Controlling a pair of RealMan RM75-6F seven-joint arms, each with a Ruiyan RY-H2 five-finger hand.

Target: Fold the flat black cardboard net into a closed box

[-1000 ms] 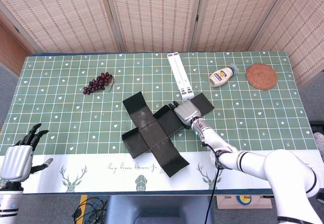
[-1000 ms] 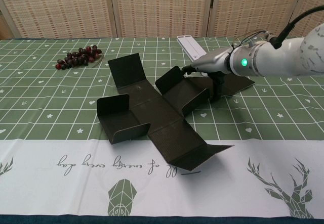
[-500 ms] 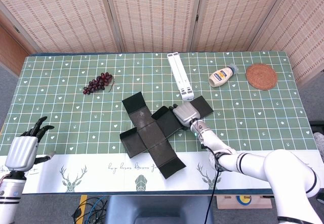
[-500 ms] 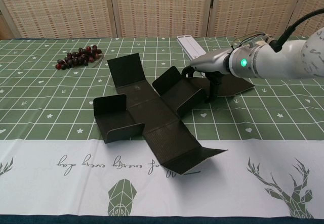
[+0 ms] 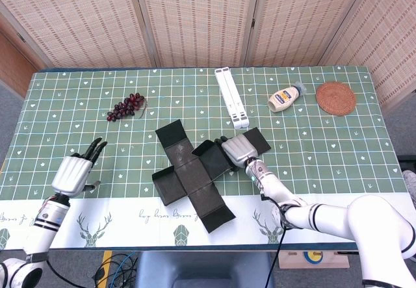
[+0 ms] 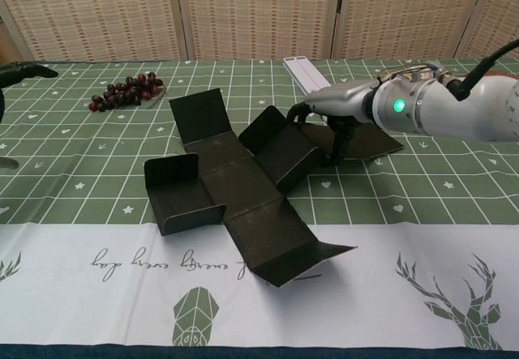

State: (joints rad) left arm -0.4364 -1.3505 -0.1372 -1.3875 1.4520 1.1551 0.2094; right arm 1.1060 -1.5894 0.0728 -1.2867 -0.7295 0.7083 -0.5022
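Here the fingers of the right hand (image 5: pixel 238 149) are curling down over the far-right arm of the black cardboard net (image 5: pixel 195 174), the fingertips (image 6: pixel 293 113) hooking the raised edge of that flap and the thumb standing on the panel behind it; whether this is a true pinch or only a push I cannot tell. The right forearm is reaching in from the net's near-right side.

The left hand (image 5: pixel 73 173) is hovering well to the left of the net, fingers apart and holding nothing, touching no part of the card.

The net is lying roughly cross-shaped in the middle of the green checked tablecloth (image 5: pixel 325 145), its centre panel flat, its left flap and far flap already standing partly upright, its near end curling up slightly at the tip. No walls are meeting yet, so the folding is at an early stage: I judge the step in hand to be raising the right-side wall.

Next, the right hand is probably needing to bring that flap fully upright while the left hand is coming in to steady the left flap, so the card is not sliding away.

Beyond the net are lying a bunch of dark grapes (image 5: pixel 127 106), a white folding stand (image 5: pixel 231 97), a squeeze bottle (image 5: pixel 286 97) and a woven coaster (image 5: pixel 336 97)
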